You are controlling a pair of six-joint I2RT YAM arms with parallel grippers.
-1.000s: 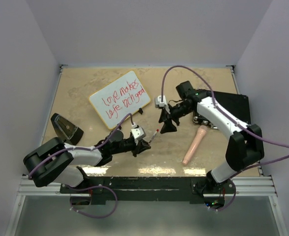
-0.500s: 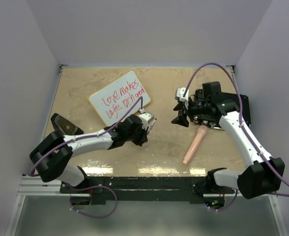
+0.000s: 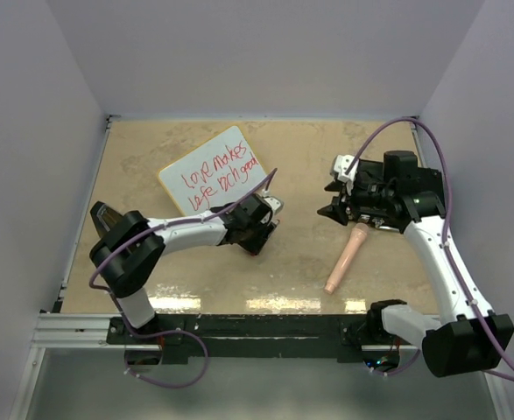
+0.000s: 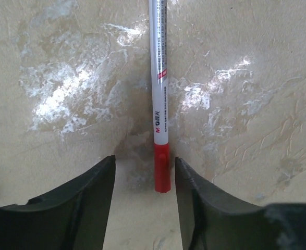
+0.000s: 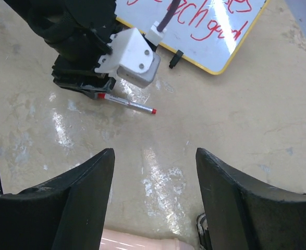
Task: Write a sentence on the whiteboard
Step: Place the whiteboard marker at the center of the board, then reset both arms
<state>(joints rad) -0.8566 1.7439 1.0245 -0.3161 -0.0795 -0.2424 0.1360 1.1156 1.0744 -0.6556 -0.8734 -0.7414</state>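
Top view: one whiteboard (image 3: 211, 171) lies at 10 o'clock from the left tool (image 3: 259, 229). Its sentence (image 3: 222, 173) runs in two red lines and seems finished.

Left wrist: one marker (image 4: 160, 104) lies on the surface (image 4: 64, 78), pointing to 12 o'clock between parted jaws, apparently unpinched. Next, lift straight off.

Right wrist: the right tool (image 5: 154, 156) gapes wide, empty.

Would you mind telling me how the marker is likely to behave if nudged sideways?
The marker would probably roll: its slim round barrel lies flat on the glossy table. It looks rigid and likely light, so the left gripper, open astride its red end, should lift it easily.
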